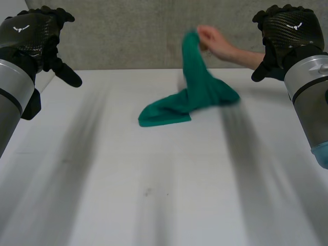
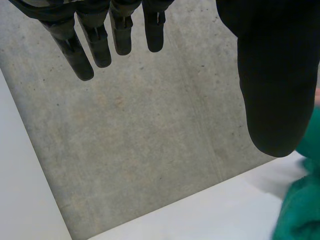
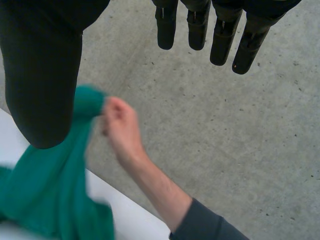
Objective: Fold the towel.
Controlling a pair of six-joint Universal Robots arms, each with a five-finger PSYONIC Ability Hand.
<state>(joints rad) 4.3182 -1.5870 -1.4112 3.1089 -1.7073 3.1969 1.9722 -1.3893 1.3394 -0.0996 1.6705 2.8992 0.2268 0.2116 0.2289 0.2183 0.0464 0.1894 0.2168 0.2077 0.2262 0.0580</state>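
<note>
White table [image 1: 154,205], grey concrete [image 1: 128,36] beyond. Green towel [image 1: 200,95] toward 12 o'clock, one end pinched up by a person's hand [image 1: 211,41]. Left hand [image 1: 31,36] at 10, right hand [image 1: 287,31] at 2: fingers straight, empty.

Bright, even light, seemingly overhead, on white table [image 1: 164,205] and towel [image 1: 197,97]

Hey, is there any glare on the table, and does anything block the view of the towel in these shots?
Head view: soft light, no glare on the table; the green towel stands out plainly, pinched up by a person's hand. Left wrist view: the left hand has its thumb in front of part of the towel. Right wrist view: the right hand does the same with its thumb.
</note>
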